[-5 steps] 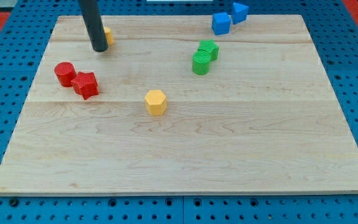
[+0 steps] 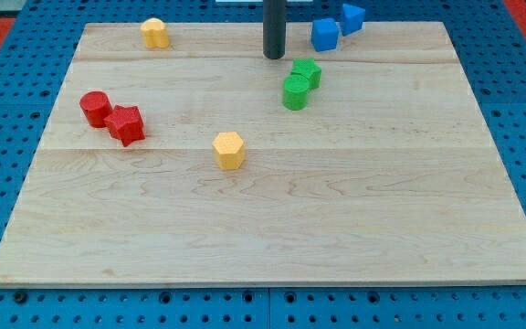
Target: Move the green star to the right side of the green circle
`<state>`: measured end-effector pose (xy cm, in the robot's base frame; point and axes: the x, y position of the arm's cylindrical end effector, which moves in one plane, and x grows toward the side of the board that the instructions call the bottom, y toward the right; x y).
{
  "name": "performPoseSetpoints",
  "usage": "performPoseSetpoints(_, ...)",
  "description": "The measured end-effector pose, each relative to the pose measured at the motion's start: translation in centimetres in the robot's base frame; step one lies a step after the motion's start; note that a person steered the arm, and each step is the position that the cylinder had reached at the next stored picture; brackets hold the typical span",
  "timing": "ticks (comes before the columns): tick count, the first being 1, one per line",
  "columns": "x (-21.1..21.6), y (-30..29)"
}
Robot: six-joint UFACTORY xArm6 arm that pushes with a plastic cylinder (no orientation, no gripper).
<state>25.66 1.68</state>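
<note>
Upright, my tip (image 2: 274, 56) stands near the green star (image 2: 307, 72), upper-left, not touching.

The green star (image 2: 307, 71) lies flat toward the board's far side, touching the upright green circle (image 2: 295, 92) at the circle's far-right edge.

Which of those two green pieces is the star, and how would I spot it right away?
Look at the wooden board, toward its top and a little right of centre, just below the dark rod's tip. Two green blocks touch there. The green star is the upper-right one, with pointed corners, while the green circle beside it is smooth and round.
</note>
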Motion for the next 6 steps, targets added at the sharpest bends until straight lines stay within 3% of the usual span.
performPoseSetpoints(4,2.0,2.3)
performPoseSetpoints(6,7.4,6.2)
